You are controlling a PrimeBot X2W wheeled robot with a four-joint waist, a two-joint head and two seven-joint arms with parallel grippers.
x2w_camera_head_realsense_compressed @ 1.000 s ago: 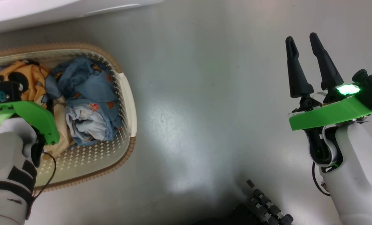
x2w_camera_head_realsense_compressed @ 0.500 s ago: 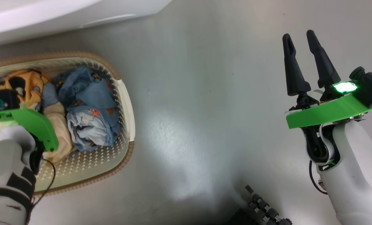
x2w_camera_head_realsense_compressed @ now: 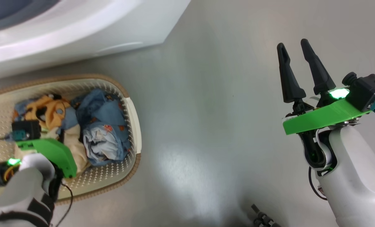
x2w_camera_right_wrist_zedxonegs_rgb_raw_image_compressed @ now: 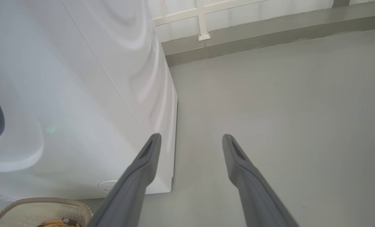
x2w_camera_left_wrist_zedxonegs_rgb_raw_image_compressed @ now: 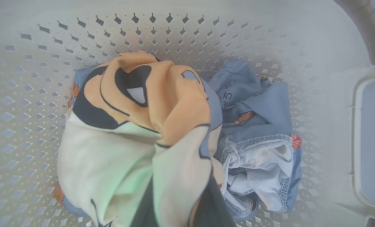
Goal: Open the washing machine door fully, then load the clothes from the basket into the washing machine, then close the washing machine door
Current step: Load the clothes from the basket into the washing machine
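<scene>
The left gripper (x2w_camera_left_wrist_zedxonegs_rgb_raw_image_compressed: 178, 203) has just pinched narrow on the cream cartoon-print garment (x2w_camera_left_wrist_zedxonegs_rgb_raw_image_compressed: 127, 148) inside the basket (x2w_camera_head_realsense_compressed: 133, 119). The light blue garment (x2w_camera_left_wrist_zedxonegs_rgb_raw_image_compressed: 256, 126) lies beside it. 1 piece looks ready to lift out. Well right of the basket, the right gripper (x2w_camera_head_realsense_compressed: 293, 45) stands wide and empty.
</scene>
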